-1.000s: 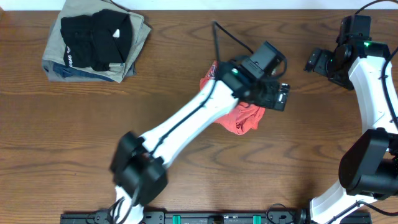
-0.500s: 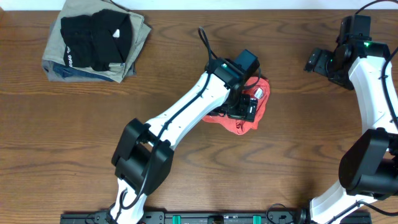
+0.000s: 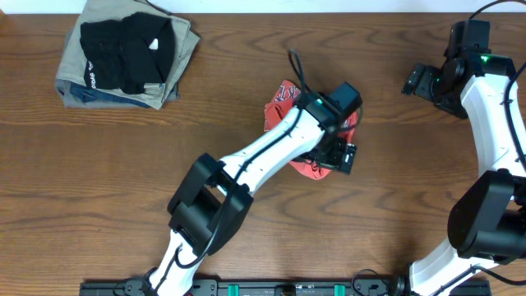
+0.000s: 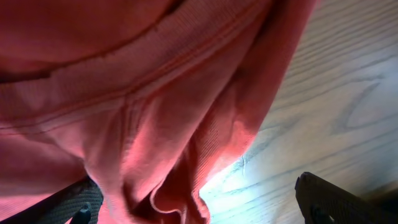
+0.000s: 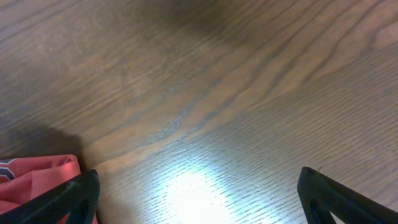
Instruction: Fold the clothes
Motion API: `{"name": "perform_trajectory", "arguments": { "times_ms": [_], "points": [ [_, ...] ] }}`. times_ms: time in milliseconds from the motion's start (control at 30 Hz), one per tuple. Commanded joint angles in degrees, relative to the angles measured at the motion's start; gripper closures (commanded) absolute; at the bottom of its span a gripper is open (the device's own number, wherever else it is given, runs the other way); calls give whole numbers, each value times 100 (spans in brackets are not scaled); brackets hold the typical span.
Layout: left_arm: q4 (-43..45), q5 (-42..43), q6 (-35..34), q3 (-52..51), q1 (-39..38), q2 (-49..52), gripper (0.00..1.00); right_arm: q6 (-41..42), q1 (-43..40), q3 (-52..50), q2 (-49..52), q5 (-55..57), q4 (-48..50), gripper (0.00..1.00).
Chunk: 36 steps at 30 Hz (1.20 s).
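The red-orange cotton T-shirt with white lettering (image 3: 284, 93) lay crumpled in a heap near the middle of the brown wooden table (image 3: 246, 66), well apart from the folded black garment (image 3: 123, 45) on the folded khaki garment (image 3: 182, 57) at the far corner. The left gripper (image 3: 340, 153) stood low over the heap with its jaws wide and holding nothing. In the left wrist view, bunched folds and a ribbed seam of the shirt (image 4: 124, 93) filled the space above the jaws.

The risk, in my judgement, was that a closing here would take several layers at once, because no single edge was free. The shirt would then rise as a lump and not spread.

The right gripper (image 3: 419, 80), its jaws also wide and empty, hung over bare table far from the heap. So a pull by one arm could only drag the shirt.
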Motion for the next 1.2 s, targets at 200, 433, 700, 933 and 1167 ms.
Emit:
{"name": "perform_trajectory", "arguments": {
  "times_ms": [200,433,700,933,1167],
  "points": [
    [-4,-713,96,-15,70,55,7,81,-20,-20,9,59,-7,1],
    [2,-761,96,-15,70,55,25,81,-20,-20,9,59,-7,1],
    [-72,-1145,94,-15,92,68,25,81,-20,-20,9,59,-7,1],
    [-76,-1139,72,-52,131,120,47,81,-20,-20,9,59,-7,1],
    [-68,-1137,72,-52,129,120,67,81,-20,-20,9,59,-7,1]
  ]
}}
